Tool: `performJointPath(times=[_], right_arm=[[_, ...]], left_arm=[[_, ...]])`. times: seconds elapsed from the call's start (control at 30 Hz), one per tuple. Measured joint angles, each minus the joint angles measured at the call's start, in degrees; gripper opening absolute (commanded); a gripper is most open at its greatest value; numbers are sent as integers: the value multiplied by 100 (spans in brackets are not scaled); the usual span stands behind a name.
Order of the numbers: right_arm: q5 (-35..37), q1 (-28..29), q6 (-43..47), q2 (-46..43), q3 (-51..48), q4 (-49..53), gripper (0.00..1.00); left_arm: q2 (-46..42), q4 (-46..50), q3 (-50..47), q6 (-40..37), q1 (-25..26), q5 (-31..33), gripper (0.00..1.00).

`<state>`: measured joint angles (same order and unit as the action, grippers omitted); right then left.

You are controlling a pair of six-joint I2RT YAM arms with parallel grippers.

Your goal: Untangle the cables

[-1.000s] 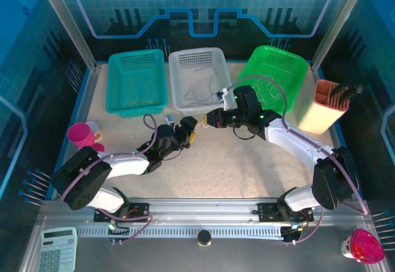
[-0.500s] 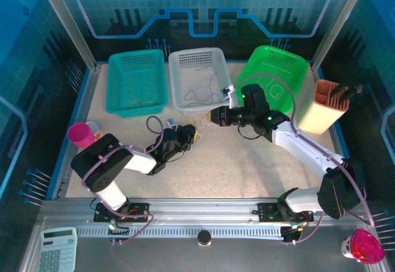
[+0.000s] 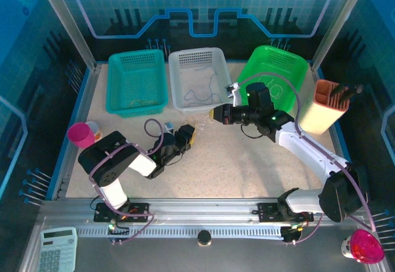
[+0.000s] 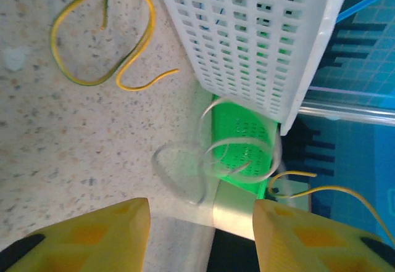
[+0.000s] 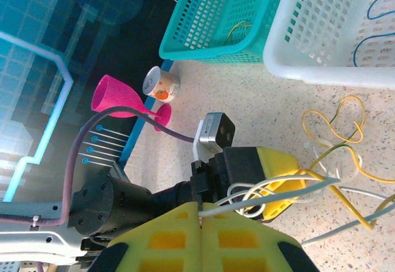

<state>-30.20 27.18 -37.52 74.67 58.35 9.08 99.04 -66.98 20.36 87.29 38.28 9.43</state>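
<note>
Change over the last second, top view: the left arm's elbow has swung in from the near-left corner of the tabletop [image 3: 259,161]. The left gripper [image 3: 189,135] has stayed at about the same spot, just short of the near wall of the white basket [image 3: 196,52]. The right gripper [image 3: 216,115] has edged toward the far edge and slightly right, away from the left one.

Jaws: the right ones are pressed together, pinching the whitish cable [image 5: 271,194], which runs from them across to the left gripper's yellow fingers [image 5: 278,167]. The left jaws are spread. The left wrist view has nothing between them, just a whitish curl lying ahead of the gap.

The cables [image 3: 199,124] sit as one small tangle on the tabletop between the two grippers, far-middle, just in front of the white basket. The yellow cable [image 4: 54,44] lies in a loose loop by the basket wall. In the right wrist view its strands cross the whitish ones, so they are not separated yet.

Read: the right arm is drawing the whitish strand out, but the left anchors nothing now, so this is probably a regrasp.
- Risk: with no counter-hold, the whole clump drags along instead of opening.
- Next move: the left likely needs to close on the yellow strand near the crossing before the right pulls further.
- Progress: mid-way at best.
</note>
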Motion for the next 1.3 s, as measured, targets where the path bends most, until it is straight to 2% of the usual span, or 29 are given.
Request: performJointPath(times=[0.17,0.73,1.3], right_arm=[[-31,-35,-2,0,76,28,0],[-94,-37,-63,0,125,28,0],[-164,-37,-190,-15,153,24,0]], left_arm=[[-15,2,-83,-162,-31,-22,60],[-199,-118,-190,-339,-31,-170,70],[-577,295,55,199,-31,-168,79]])
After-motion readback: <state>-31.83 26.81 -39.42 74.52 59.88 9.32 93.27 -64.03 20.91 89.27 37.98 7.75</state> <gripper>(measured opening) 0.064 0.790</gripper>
